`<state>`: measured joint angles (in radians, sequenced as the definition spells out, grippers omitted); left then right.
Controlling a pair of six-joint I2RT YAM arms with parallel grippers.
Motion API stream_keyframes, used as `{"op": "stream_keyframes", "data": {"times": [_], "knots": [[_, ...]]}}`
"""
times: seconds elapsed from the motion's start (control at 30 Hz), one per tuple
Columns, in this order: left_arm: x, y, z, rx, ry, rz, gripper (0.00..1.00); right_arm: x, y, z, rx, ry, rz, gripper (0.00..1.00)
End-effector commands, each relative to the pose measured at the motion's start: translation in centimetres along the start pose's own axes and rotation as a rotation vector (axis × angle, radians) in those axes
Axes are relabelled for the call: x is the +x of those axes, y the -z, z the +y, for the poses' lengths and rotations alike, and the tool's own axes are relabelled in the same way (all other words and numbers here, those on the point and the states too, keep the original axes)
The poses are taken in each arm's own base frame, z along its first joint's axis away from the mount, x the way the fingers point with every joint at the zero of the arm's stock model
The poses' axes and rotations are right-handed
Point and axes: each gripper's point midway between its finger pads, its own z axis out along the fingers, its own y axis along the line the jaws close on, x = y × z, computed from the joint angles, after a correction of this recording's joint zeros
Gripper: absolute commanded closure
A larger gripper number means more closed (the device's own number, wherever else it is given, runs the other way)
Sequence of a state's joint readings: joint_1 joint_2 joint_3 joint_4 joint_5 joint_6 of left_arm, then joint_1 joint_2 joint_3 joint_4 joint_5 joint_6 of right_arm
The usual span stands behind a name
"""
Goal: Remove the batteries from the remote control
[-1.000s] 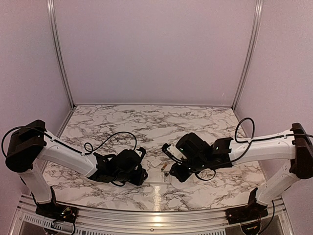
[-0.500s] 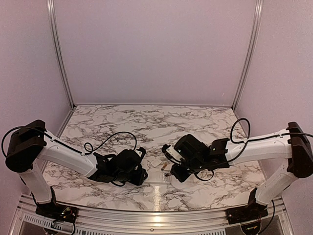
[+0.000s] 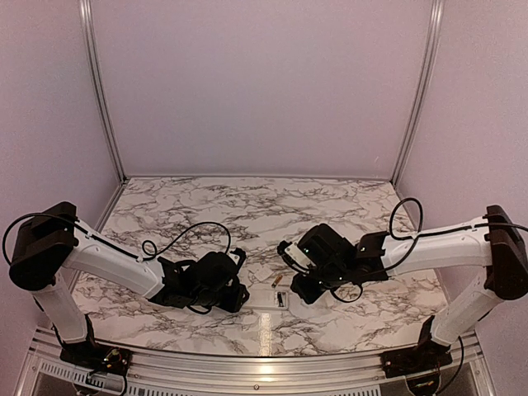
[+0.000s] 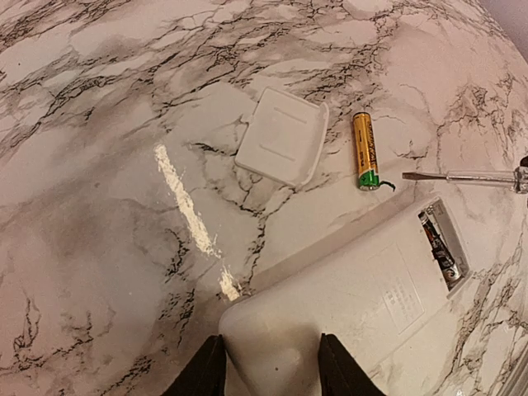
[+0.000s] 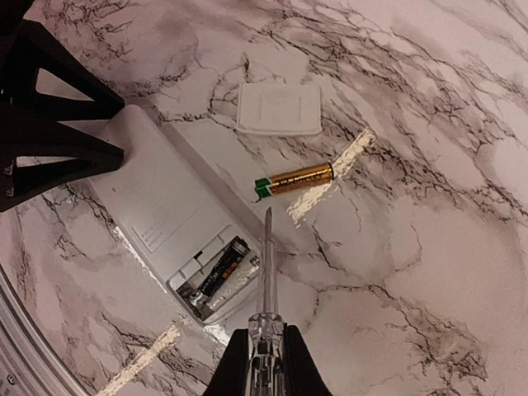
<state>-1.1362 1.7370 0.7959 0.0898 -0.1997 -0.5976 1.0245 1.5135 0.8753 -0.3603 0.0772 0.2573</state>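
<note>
We judge the step in hand to be prising out the second cell. In the right wrist view the remote control (image 5: 161, 206) lies back-up at the left of the frame. Its compartment is open at lower centre with a dark battery (image 5: 219, 271) inside. The gold battery (image 5: 294, 179) lies loose on the worktop (image 5: 429, 165) at mid-frame, and the back panel (image 5: 279, 108) lies above it. The right claw (image 5: 264, 371) is pinched narrow on a screwdriver (image 5: 266, 272), whose tip points between the loose cell and the compartment, not yet inside it. The left claw (image 4: 270, 363) clamps the remote's end at the bottom of its own view. To do this well, we should bring the blade under one end of the dark battery and lever gently upward. The left grip should be firm so the remote cannot skid.
</note>
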Motion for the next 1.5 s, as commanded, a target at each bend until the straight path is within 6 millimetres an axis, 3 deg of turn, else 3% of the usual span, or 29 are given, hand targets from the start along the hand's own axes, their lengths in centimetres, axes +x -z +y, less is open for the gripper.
{"op": "stream_keyframes", "data": {"times": [0.0, 0.1, 0.37, 0.73, 0.97, 1.2, 1.47], "knots": [[2.1, -0.4, 0.4, -0.007, -0.034, 0.070, 0.60, -0.8, 1.9, 1.0, -0.071, -0.001, -0.028, 1.00], [2.1, -0.4, 0.4, -0.008, -0.033, 0.070, 0.60, 0.1, 2.5, 1.8, -0.113, 0.001, 0.000, 1.00], [2.0, -0.4, 0.3, -0.005, -0.031, 0.070, 0.60, 2.9, 2.5, 1.5, -0.096, -0.014, 0.061, 1.00], [2.1, -0.5, 0.3, -0.007, -0.032, 0.074, 0.60, 4.0, 1.2, 3.0, -0.166, 0.009, 0.080, 1.00], [2.2, -0.6, 0.3, -0.007, -0.035, 0.075, 0.60, 3.7, 0.7, 3.2, -0.167, 0.015, 0.061, 1.00], [2.2, -0.5, 0.3, -0.004, -0.034, 0.075, 0.60, 3.4, -0.2, 2.1, -0.102, -0.001, 0.032, 1.00], [2.1, -0.5, 0.2, -0.001, -0.034, 0.074, 0.60, 1.7, -0.3, 0.3, 0.023, 0.007, 0.015, 1.00]]}}
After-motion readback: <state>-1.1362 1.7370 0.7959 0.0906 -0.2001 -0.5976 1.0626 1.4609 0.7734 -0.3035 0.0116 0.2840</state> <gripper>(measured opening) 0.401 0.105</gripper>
